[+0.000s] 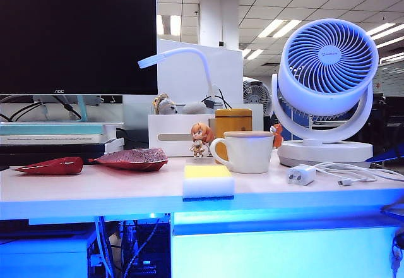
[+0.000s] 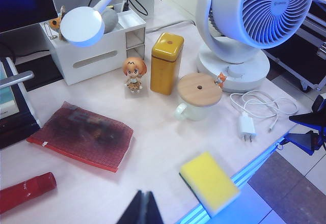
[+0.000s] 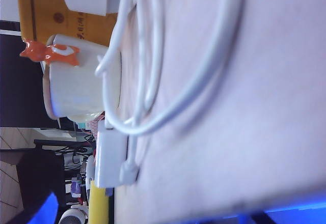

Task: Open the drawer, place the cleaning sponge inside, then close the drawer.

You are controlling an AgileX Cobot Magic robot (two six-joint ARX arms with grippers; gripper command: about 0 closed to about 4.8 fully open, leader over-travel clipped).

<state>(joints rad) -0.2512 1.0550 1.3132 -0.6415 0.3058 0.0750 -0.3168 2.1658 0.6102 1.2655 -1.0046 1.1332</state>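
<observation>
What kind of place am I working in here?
Likely an open-plan office desk: a monitor, a desk fan and a charger share the table, with ceiling light panels receding behind.

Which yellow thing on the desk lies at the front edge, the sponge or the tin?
The cleaning sponge: a flat yellow-topped block at the desk's front edge. The yellow tin stands upright farther back, behind the mug.

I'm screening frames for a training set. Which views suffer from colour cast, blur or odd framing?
Exterior view: strong blue glow washes the white desk drawer front below the table edge; ceiling lights glare. Left wrist view: sharp, with the yellow-topped cleaning sponge clear and the left end effector dark at the frame edge. Right wrist view: turned sideways, with the white looped cable soft and close.
</observation>
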